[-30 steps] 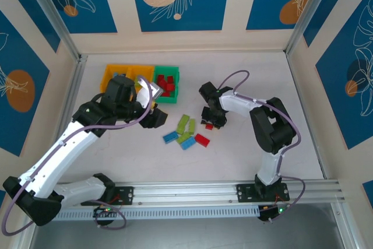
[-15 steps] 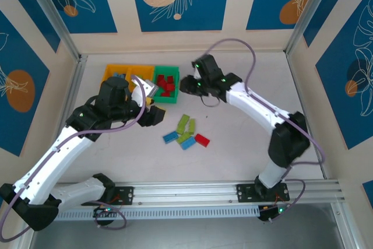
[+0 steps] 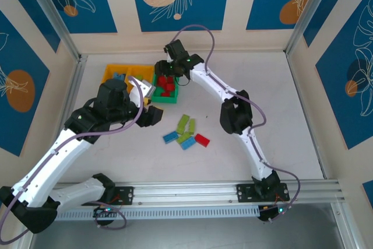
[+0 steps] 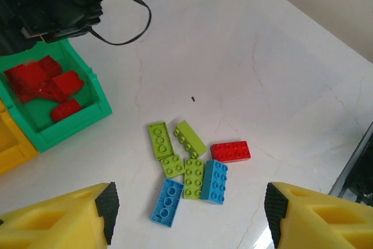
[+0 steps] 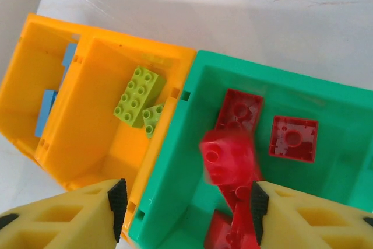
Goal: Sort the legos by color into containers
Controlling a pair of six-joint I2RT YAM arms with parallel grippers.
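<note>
The right gripper [image 5: 186,205] has its fingers spread wide and grasps nothing. A blurred red brick [image 5: 230,158] lies between the pads, clear of both, over the green bin [image 5: 175,167], which holds more red bricks. The middle bin [image 5: 93,126] beside it, orange, holds lime bricks [image 5: 139,94]. The end bin [image 5: 29,56], also orange, holds blue bricks [image 5: 46,109]. The three bins stand joined in a row near the far-left corner of the tabletop [image 3: 280,103]. The left gripper [image 4: 189,220] is likewise spread and empty, above a loose cluster [image 4: 193,178] near the tabletop's middle: four lime bricks, two blue and one red, most of them touching.
</note>
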